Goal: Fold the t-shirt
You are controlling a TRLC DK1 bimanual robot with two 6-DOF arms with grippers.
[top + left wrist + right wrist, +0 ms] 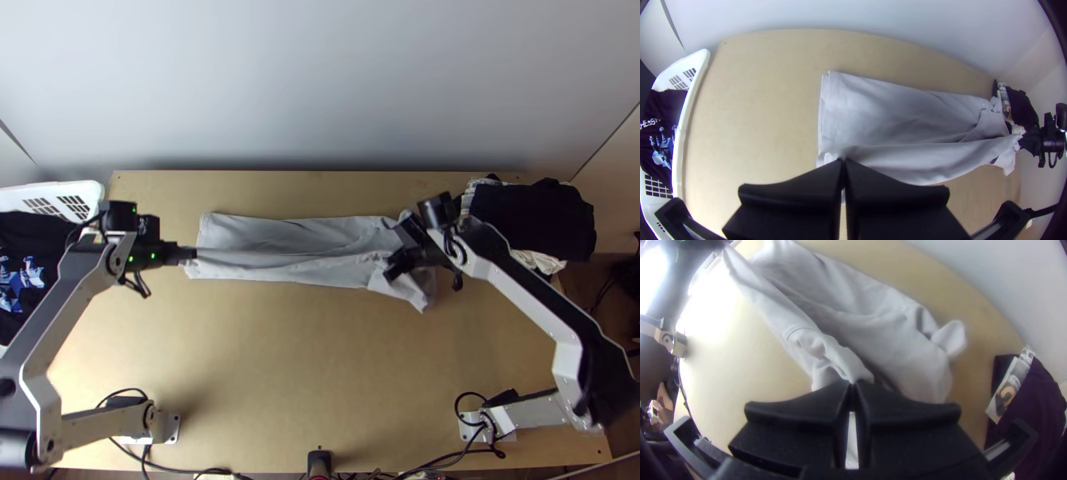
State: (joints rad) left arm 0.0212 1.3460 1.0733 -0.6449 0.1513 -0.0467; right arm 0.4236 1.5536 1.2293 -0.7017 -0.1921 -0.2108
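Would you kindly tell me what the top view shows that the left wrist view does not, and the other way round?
Top view: the left arm's base and right arm's base. Left wrist view: a second slotted panel of the basket. Both: the grey t-shirt, held by the left gripper and right gripper, the basket and the clothes pile.

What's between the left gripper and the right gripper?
The grey t-shirt, lying in a long strip, with a ridge drawn from the left gripper to the right gripper; the top view shows it.
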